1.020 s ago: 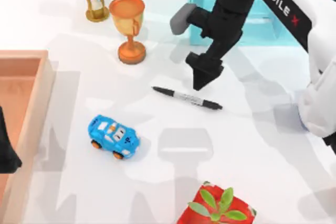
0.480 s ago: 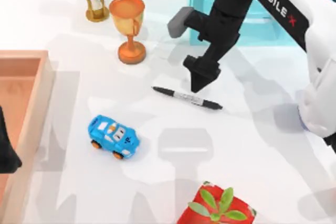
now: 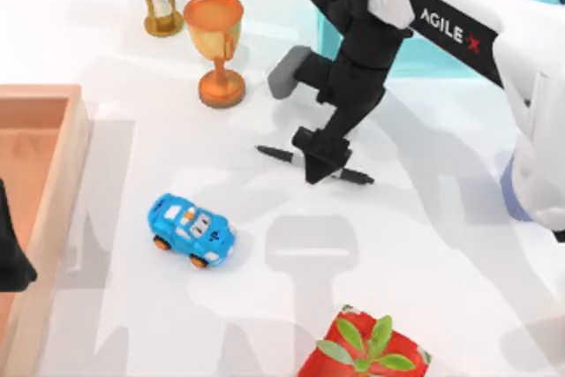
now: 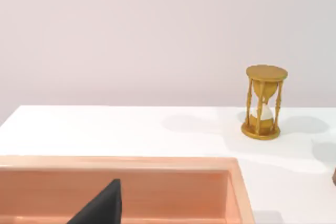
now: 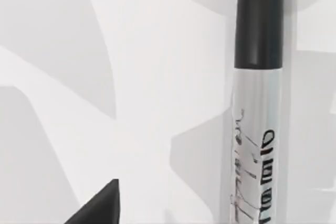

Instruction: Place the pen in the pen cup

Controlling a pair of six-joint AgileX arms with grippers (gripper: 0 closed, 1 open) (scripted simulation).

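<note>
Your right tool (image 3: 318, 168) sits over the pen (image 3: 355, 175) mid-frame on the tabletop (image 3: 424, 245); opening you cannot tell. Left arm parked, left edge.

Bright, sharp; soft, perhaps overlapping shadows

The right arm (image 3: 459, 28) wears a glossy white shell printed with black "AGILE" lettering and a red X. Beyond the shell the links turn matte black and blocky, with a grey, rounded box jutting from the wrist's side. The right gripper (image 3: 318, 169) is black and tapers to a wedge-like point. A black fingertip (image 5: 97, 205) is pointed.
</note>
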